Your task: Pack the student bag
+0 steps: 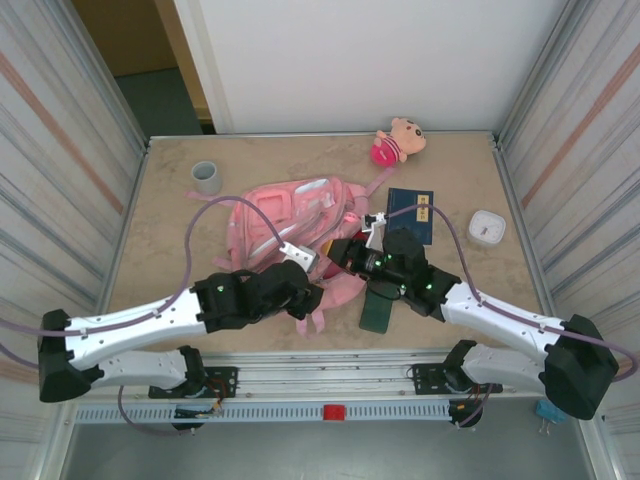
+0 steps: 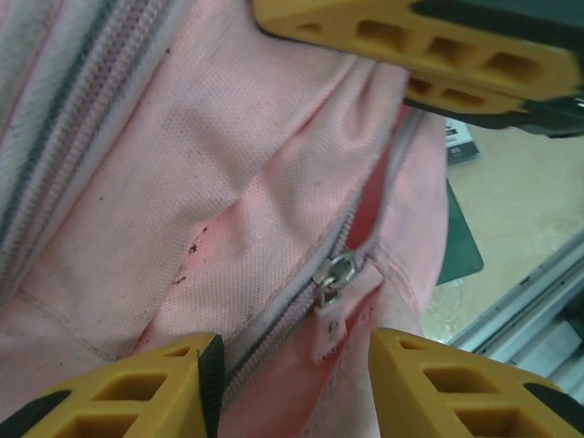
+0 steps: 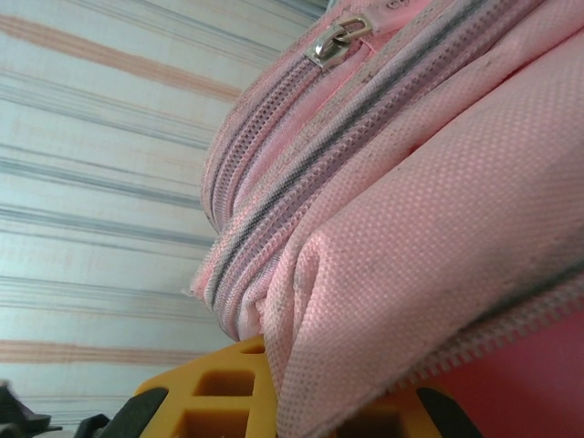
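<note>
Left gripper: jaws apart, astride zipper pull, likely to draw it | right gripper: clamped on student bag fabric, steadying it.

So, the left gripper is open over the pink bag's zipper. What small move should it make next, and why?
Probably ease the left gripper forward and close it on the zipper pull. The pull lies untouched between its open fingers, and the right gripper is shut on fabric of the student bag nearby, which should steady it for unzipping.
</note>
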Available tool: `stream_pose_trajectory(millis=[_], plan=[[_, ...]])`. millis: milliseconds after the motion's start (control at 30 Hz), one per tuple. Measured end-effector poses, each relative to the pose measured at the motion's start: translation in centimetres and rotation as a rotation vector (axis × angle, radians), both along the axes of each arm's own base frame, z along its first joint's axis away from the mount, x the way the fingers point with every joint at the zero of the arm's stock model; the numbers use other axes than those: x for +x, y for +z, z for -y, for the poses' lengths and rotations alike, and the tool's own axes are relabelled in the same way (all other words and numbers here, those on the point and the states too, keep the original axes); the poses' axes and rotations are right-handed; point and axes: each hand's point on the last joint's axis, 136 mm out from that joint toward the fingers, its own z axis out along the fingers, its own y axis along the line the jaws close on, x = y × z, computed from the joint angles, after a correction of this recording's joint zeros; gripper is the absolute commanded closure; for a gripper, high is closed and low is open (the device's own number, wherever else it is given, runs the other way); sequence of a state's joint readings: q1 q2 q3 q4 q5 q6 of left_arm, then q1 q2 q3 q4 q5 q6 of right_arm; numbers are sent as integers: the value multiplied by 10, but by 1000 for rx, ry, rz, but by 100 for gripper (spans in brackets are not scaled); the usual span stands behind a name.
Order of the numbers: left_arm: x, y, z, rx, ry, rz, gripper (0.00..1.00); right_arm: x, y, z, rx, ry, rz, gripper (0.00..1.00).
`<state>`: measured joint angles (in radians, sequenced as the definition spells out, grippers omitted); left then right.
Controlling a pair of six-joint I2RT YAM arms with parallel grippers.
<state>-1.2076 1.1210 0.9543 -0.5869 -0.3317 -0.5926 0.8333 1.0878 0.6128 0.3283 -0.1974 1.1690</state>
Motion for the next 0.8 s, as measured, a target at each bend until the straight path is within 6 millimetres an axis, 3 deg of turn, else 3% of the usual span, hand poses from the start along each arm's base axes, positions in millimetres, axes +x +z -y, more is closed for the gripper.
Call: stream_pose_trajectory(millis=[433, 600, 800], plan=[[8, -11, 7, 27, 135, -81, 58, -5, 0, -11, -17, 12, -1, 98], [11, -18, 5, 58, 180, -87, 68, -7, -1, -13, -23, 16, -4, 98], [14, -21, 2, 88, 210, -84, 93, -8, -5, -12, -36, 8, -10, 98]])
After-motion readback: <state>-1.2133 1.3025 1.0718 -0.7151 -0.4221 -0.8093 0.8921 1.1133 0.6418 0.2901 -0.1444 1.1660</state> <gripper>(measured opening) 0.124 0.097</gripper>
